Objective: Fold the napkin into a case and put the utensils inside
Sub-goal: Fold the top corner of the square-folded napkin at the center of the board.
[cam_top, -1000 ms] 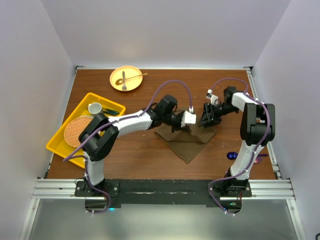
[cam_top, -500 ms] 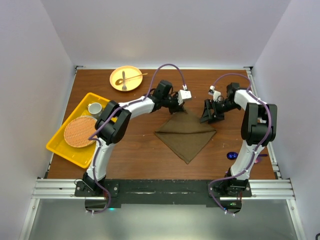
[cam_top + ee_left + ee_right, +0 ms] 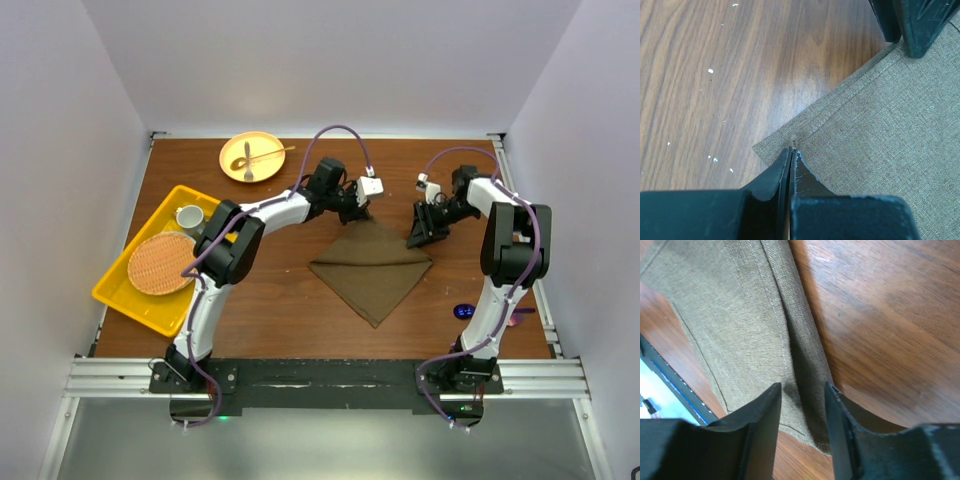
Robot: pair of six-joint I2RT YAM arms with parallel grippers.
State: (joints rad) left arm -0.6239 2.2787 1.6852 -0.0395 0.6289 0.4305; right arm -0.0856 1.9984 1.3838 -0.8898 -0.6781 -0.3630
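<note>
Pinching the far corner of the napkin (image 3: 372,272), the left gripper (image 3: 791,150) has its jaws pressed together on the hem, where the cloth puckers. The napkin lies flat mid-table, an olive-brown kite, widest left to right, its near tip pointing toward the robot. At its right corner the right gripper (image 3: 802,392) straddles a raised fold, jaws apart. Each arm is at a corner, so the next fold probably starts there.

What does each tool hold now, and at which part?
The left tool is shut on the napkin, pinching its hem beside a corner. The right tool stands open astride the napkin's edge, gripping nothing.
</note>
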